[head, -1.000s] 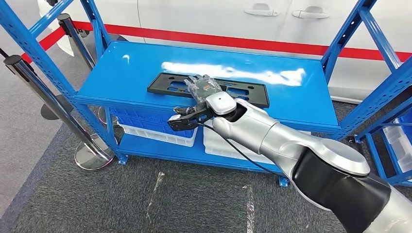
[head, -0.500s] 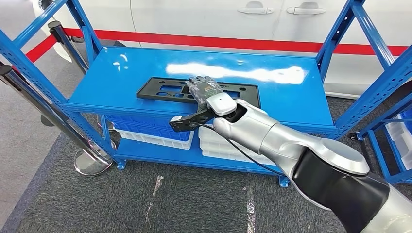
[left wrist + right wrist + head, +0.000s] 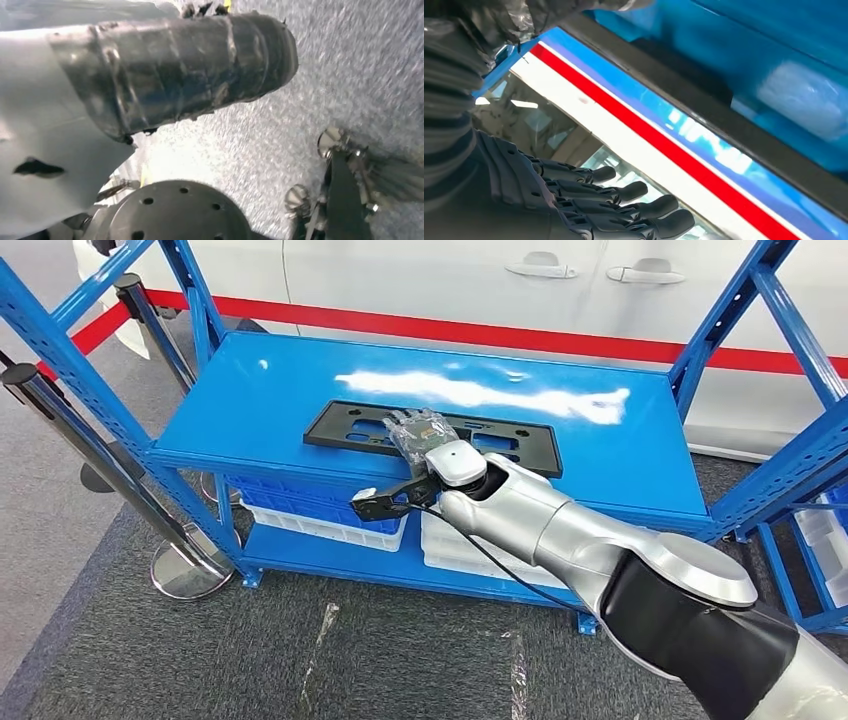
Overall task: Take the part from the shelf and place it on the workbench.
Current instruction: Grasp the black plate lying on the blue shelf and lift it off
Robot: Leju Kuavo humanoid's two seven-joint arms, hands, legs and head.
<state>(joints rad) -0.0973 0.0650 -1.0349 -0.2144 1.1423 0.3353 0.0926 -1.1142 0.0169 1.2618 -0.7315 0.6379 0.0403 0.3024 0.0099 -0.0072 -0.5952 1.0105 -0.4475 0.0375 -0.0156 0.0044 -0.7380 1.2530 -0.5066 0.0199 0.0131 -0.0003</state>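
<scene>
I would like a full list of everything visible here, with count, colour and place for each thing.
shelf: one, blue metal, in front of the robot
part: one, black flat plate with cut-outs, on the shelf's top level
bins: several, blue and white, on the shelf's lower level
barrier posts: two, dark with chrome bases, left of the shelf
car: one, white with a red barrier belt in front of it, behind the shelf
carpet: grey, floor
right hand: one, dark, fingers straight, over the part
left hand: one, dark cover, above the floor
</scene>
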